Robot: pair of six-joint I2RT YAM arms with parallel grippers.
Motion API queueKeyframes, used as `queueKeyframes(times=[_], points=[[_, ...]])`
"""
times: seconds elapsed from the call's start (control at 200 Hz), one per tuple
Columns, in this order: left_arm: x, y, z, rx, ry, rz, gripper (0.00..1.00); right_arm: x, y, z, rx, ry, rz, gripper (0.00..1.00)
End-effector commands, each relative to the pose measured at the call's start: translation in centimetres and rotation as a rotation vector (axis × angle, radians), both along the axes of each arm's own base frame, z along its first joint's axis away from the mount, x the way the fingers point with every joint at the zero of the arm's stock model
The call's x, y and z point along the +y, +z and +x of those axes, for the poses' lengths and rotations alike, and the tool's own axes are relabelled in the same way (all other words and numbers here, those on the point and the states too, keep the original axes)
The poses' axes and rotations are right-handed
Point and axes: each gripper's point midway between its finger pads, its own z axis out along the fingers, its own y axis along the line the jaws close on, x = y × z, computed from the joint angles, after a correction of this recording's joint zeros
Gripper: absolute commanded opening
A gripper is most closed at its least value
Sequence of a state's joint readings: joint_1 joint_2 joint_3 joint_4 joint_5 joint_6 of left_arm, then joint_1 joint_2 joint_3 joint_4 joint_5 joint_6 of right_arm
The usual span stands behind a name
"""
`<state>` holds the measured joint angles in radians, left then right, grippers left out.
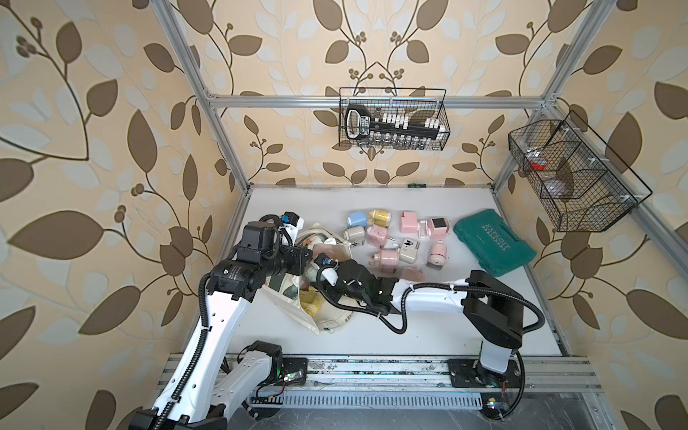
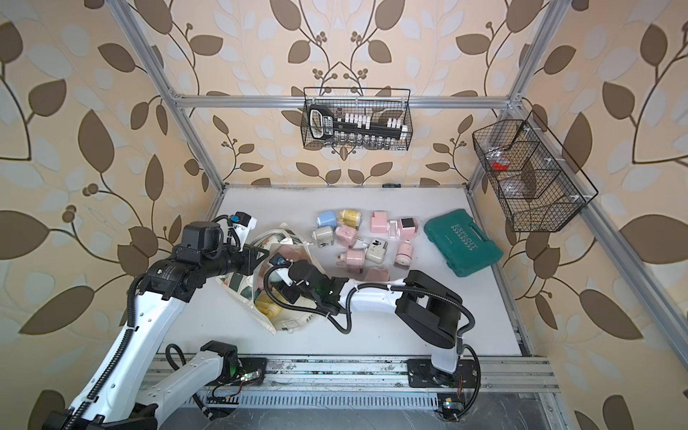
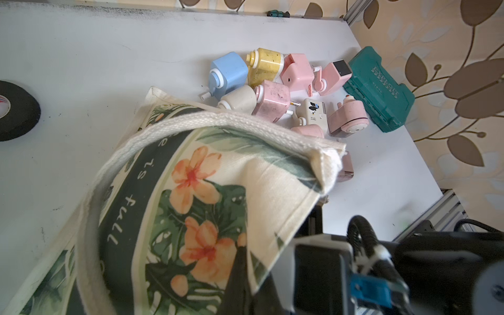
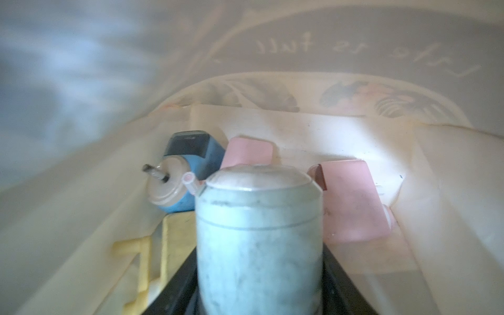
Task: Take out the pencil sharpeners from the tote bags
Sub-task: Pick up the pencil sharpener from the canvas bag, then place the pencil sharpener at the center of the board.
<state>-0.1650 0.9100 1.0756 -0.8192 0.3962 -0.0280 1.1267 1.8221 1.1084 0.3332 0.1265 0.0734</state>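
While the tote bag [image 1: 327, 298] lies on its side on the white table [image 1: 428, 335], its printed upper face is pinched and held up by the clenched left gripper [image 3: 240, 261], as seen from the left wrist. Inside the opened mouth, the right gripper [image 4: 259, 272] is clamped on a mint pencil sharpener [image 4: 259, 237], which fills the space between its two black jaws in the right wrist view. Beyond that sharpener, deeper in the bag, a blue one [image 4: 185, 174], a yellow one [image 4: 152, 245] and two pink ones [image 4: 351, 199] are seen. Well apart from both grippers, a cluster of pastel sharpeners [image 1: 387, 238] is laid out on the table beside a teal case [image 1: 495, 242].
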Motion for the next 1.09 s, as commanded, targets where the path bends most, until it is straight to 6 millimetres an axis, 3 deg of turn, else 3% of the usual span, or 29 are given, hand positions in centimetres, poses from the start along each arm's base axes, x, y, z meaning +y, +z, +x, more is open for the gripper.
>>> queueKeyframes(times=[0.0, 0.4, 0.64, 0.825, 1.09], points=[[-0.6, 1.4, 0.4, -0.049, -0.024, -0.019, 0.00, -0.4, 3.3, -1.8, -0.043, 0.039, 0.075, 0.39], [-0.5, 1.2, 0.7, -0.050, -0.016, -0.013, 0.00, -7.8, 6.1, -5.3, -0.005, 0.022, 0.099, 0.38], [0.2, 1.6, 1.0, -0.071, 0.020, 0.006, 0.00, -14.5, 7.3, -4.5, 0.000, -0.124, 0.062, 0.41], [0.2, 1.9, 1.1, -0.070, 0.022, 0.008, 0.00, -18.6, 4.5, -2.0, 0.125, -0.236, -0.021, 0.41], [0.4, 1.9, 1.0, -0.071, 0.029, 0.017, 0.00, -20.6, -2.0, -0.8, 0.289, -0.363, -0.219, 0.41]])
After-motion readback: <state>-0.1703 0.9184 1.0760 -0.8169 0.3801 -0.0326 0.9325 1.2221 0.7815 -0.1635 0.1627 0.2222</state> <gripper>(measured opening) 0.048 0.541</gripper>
